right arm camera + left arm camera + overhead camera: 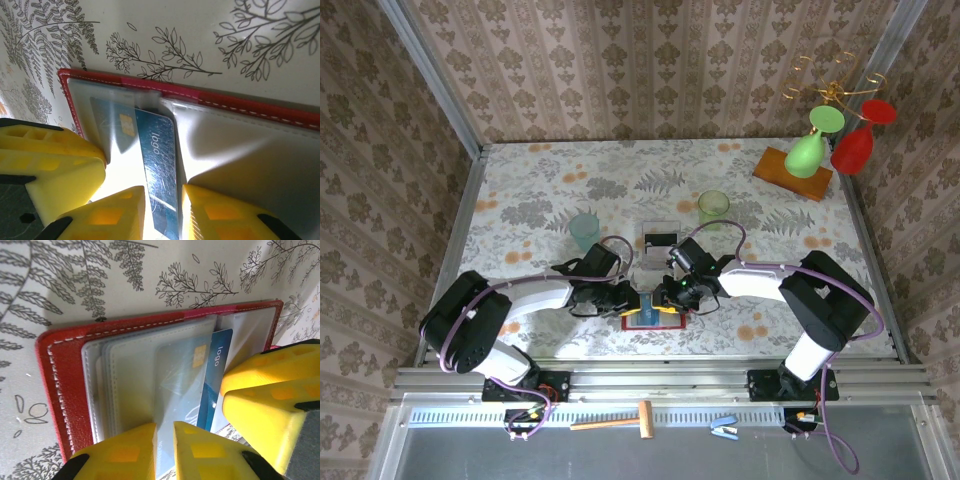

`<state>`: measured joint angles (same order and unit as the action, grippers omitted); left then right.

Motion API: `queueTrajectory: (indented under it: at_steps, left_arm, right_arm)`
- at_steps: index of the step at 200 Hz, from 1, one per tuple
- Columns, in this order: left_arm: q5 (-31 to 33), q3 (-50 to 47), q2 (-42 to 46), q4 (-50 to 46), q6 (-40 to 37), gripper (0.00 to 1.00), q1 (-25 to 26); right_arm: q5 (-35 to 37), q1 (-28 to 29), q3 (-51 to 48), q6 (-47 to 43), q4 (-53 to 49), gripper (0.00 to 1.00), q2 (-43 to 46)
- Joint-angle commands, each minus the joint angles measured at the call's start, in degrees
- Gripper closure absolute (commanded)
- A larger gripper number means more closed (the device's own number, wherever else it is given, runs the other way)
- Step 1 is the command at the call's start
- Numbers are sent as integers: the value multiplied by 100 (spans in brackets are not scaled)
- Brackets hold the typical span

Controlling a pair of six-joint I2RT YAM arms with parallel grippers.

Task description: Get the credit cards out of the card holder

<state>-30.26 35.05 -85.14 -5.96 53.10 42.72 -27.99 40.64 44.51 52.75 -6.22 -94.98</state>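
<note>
red card holder (56, 385) with white stitching, blue credit card (159, 165), table (75, 280) printed with grey ferns.

Credit card (157, 160) inside card holder (250, 150), on table (200, 30)

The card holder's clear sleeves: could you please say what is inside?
A dark blue card with a gold chip sits in the card holder, partly out. Any second card beneath is hidden by hazy plastic.
</note>
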Motion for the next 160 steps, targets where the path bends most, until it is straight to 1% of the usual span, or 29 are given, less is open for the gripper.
queueTrajectory:
  at_steps: [1, 121, 143, 160]
  left_arm:
    - [-101, 74, -70, -12, -38, 83, -24]
    - [-154, -7, -193, 84, -28, 83, -59]
    - [-153, -25, -188, 86, -28, 83, -61]
    - [-155, -33, -188, 81, -30, 83, -69]
  right_arm:
    - [-194, -39, -81, 91, 193, 72, -119]
    - [-253, -55, -161, 164, 326, 73, -256]
    - [-286, -51, -188, 200, 393, 74, -198]
    - [-278, -56, -188, 208, 401, 77, -106]
